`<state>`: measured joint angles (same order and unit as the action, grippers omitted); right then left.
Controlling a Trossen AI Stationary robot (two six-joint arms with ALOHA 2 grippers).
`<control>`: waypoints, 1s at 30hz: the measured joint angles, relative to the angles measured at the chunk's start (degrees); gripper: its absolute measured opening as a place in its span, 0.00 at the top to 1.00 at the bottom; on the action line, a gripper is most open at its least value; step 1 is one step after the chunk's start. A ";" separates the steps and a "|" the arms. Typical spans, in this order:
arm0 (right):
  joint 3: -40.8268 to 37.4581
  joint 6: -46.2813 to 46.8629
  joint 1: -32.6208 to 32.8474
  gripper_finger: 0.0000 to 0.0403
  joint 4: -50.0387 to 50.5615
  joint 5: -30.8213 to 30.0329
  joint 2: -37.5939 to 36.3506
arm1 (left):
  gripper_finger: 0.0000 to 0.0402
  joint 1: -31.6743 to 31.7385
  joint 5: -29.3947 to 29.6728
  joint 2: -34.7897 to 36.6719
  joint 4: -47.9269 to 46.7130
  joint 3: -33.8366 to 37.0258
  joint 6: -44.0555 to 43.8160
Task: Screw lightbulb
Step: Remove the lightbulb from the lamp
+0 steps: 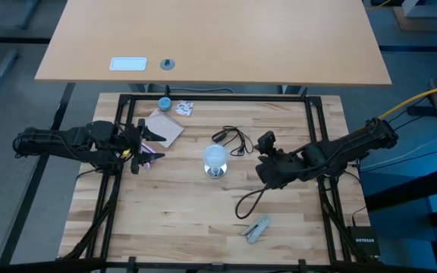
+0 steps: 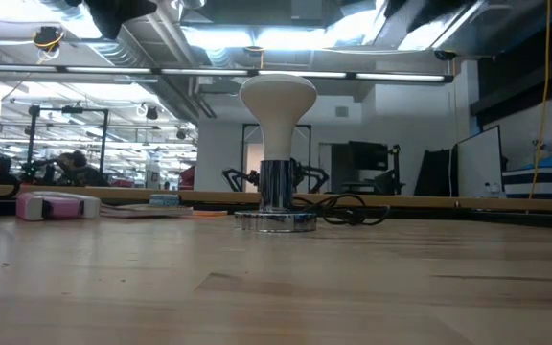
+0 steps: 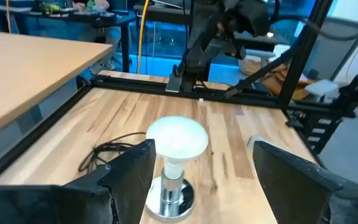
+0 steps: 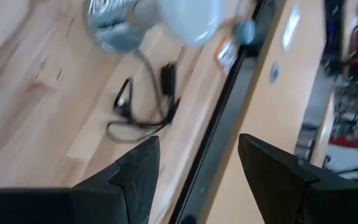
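Both grippers are seen with fingers spread and nothing between them — the left gripper [image 1: 136,149] near the table's left side, the right gripper [image 1: 266,163] just right of centre. The lightbulb [image 1: 215,156] is seated upright in a shiny silver socket base [image 2: 276,218] at mid-table, between the two grippers, with a black cord [image 1: 237,138] lying beside it.

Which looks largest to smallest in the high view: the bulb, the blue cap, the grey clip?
1. Bulb
2. Grey clip, close to the bulb, so their order is unsure
3. Blue cap, clearly smallest
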<state>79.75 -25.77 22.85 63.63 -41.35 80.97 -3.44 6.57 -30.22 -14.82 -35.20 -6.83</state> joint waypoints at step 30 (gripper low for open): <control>10.27 1.51 0.00 0.44 0.34 -4.61 -8.98 | 0.35 -0.02 0.02 0.00 0.25 0.00 -10.10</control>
<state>90.02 -24.26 22.85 63.97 -45.97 71.99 -3.46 6.59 -30.22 -14.57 -35.20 -16.93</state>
